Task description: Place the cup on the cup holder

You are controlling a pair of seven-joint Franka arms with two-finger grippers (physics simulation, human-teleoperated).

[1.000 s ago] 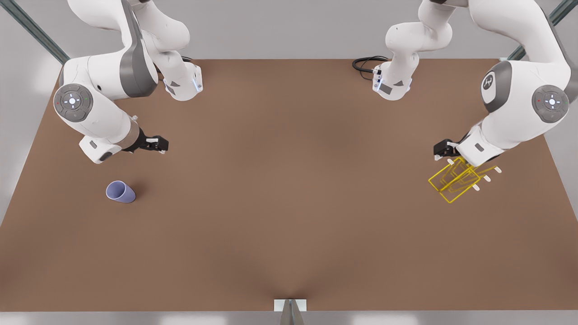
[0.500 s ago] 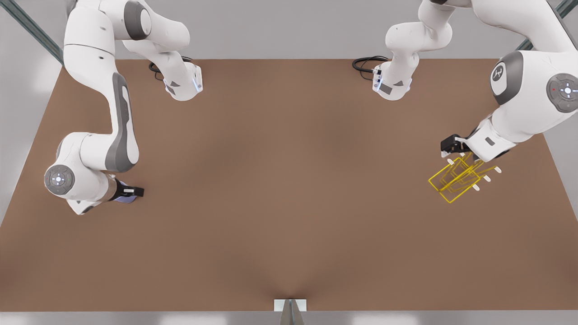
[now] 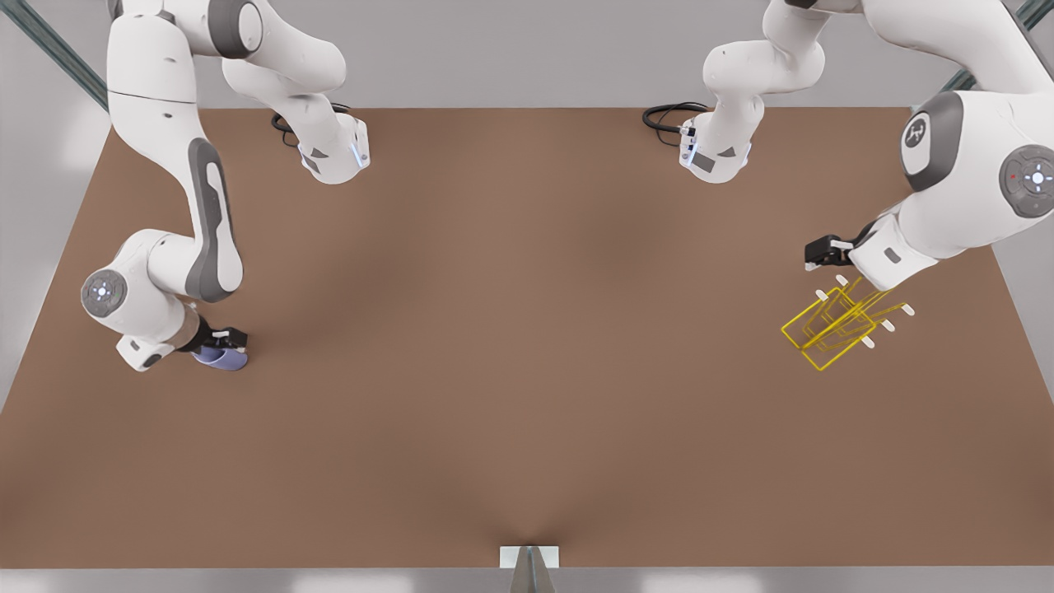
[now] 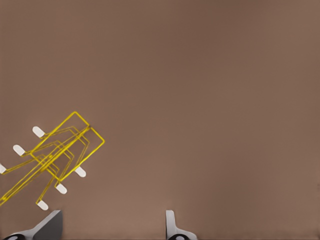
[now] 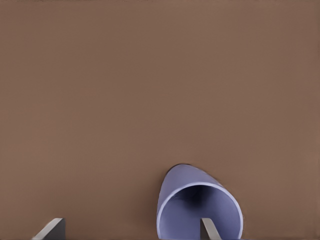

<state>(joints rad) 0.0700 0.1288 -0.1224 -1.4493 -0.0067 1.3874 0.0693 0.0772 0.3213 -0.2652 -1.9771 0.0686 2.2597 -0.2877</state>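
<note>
One cup (image 3: 221, 357) and one cup holder (image 3: 832, 325) lie on a plain brown tabletop (image 3: 527, 329), served by two white Franka arms; no readable writing shows, only a small logo mark on one arm. The lavender-blue cup stands upright at about eight o'clock on the table in the front view. The right gripper (image 3: 228, 337) is right over it, fingers spread wide, one finger (image 5: 210, 230) reaching into the open mouth. The yellow wire holder sits at about three o'clock, and the left gripper (image 3: 819, 253) hovers just beside it, fingers wide and holding nothing. Grey walls and metal struts edge the table.
</note>
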